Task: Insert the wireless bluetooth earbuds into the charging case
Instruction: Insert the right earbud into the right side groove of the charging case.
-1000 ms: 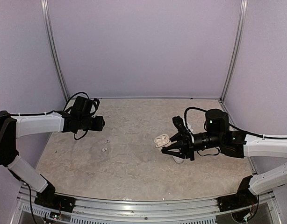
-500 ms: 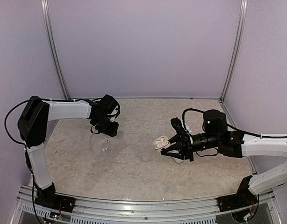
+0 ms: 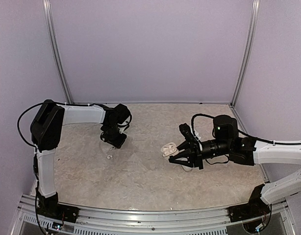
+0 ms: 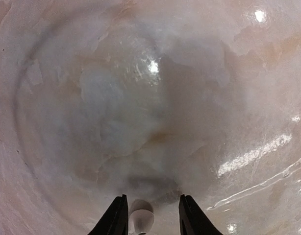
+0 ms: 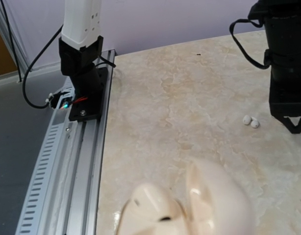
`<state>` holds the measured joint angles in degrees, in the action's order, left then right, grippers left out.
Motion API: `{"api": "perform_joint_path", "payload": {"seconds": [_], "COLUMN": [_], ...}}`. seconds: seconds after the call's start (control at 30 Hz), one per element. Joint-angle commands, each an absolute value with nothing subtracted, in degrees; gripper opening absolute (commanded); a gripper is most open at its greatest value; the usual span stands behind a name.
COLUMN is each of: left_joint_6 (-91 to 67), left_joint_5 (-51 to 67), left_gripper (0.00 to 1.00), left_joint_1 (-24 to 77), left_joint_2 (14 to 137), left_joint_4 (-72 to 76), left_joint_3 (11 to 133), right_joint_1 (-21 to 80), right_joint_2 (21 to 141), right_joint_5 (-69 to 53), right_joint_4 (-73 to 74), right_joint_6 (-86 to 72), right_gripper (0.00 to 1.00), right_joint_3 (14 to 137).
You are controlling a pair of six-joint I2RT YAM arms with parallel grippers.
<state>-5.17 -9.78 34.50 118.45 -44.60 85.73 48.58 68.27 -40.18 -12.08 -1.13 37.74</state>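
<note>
Neither of the earbuds (image 5: 247,119) is in the case (image 5: 189,205) yet, so no part of the insertion itself is done. Both lie loose on the desk (image 3: 140,181), just beside each other left of centre in the top view.

One earbud (image 4: 141,214) shows at the bottom of the left wrist view, between the fingers (image 4: 116,220) of the left hand (image 4: 153,205). That hand is partly open and straddles the bead with a gap on the right side only, so it holds nothing. The other earbud (image 3: 109,157) lies just below it in the top view, untouched.

The case sits well apart, right of centre in the top view, with its lid swung open and its wells ready. It is at the tips of the right hand (image 3: 177,152), which is closed and appears to hold the case steady, though its fingers are hidden in its own wrist view.

By this reading the task is at the first pick. What is left is to grip this earbud, carry it to the case and seat it, then do the same with the second.
</note>
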Motion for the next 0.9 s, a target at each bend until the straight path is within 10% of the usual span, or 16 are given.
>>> {"api": "perform_joint_path", "payload": {"seconds": [0.0,0.87], "left_joint_6": [-3.99,-3.08], "left_joint_5": [-10.76,-11.28], "left_gripper": [0.37,0.24], "left_joint_1": [34.63,33.57], "left_joint_2": [120.18,120.47], "left_joint_4": [-47.58,-49.95], "left_joint_3": [87.10,85.56], "right_joint_1": [48.02,48.08], "right_joint_2": [68.57,68.46], "right_joint_5": [-41.13,-41.18], "right_joint_4": [-12.48,-11.58], "right_joint_6": [-0.62,-0.61], "right_gripper": [0.00,0.00], "right_joint_3": [37.97,38.73]}}
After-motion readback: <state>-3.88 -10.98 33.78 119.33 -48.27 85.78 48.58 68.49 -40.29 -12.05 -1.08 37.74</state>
